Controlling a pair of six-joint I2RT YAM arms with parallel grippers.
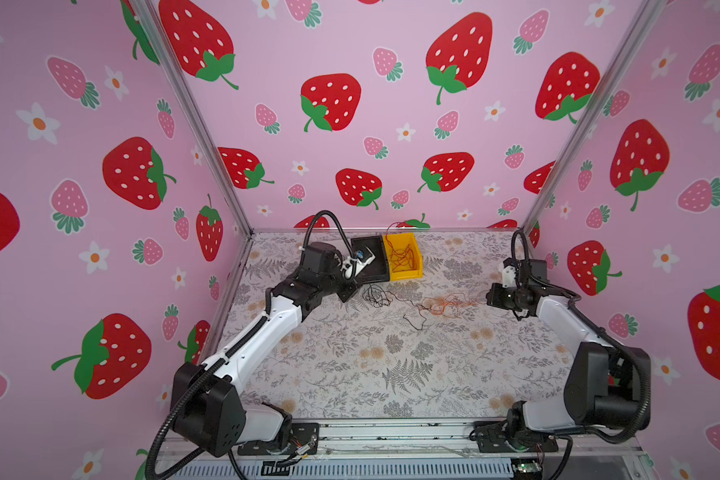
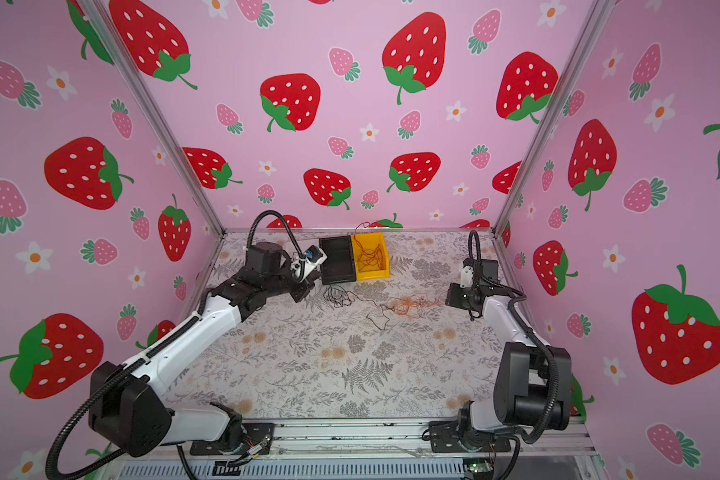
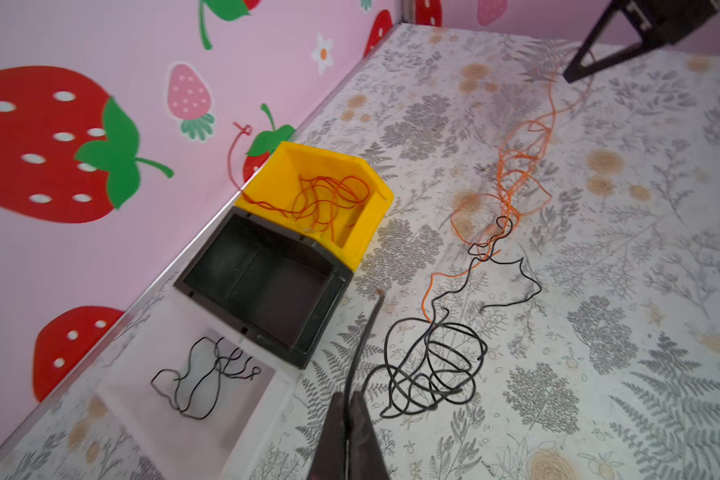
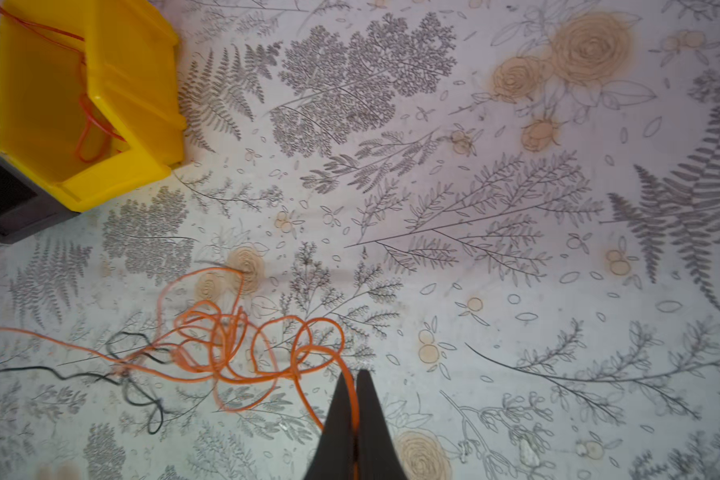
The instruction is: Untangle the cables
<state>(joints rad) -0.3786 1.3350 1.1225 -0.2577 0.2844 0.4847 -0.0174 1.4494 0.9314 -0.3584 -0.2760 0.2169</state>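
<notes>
While left fingers (image 3: 366, 434) clamp the black cable (image 3: 429, 365) and right fingers (image 4: 338, 415) the orange cable (image 4: 225, 332) — both tight | step: likely separating, just in front of the yellow bin (image 1: 406, 274) | next: you pull apart gently.

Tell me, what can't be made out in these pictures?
- Where orange cable meets black cable: too small in both top views to tell which lies over.
- The clear tray: hidden behind the left arm in both top views.
- Orange cable's far end: runs off the right wrist view's edge inside the right end effector.
</notes>
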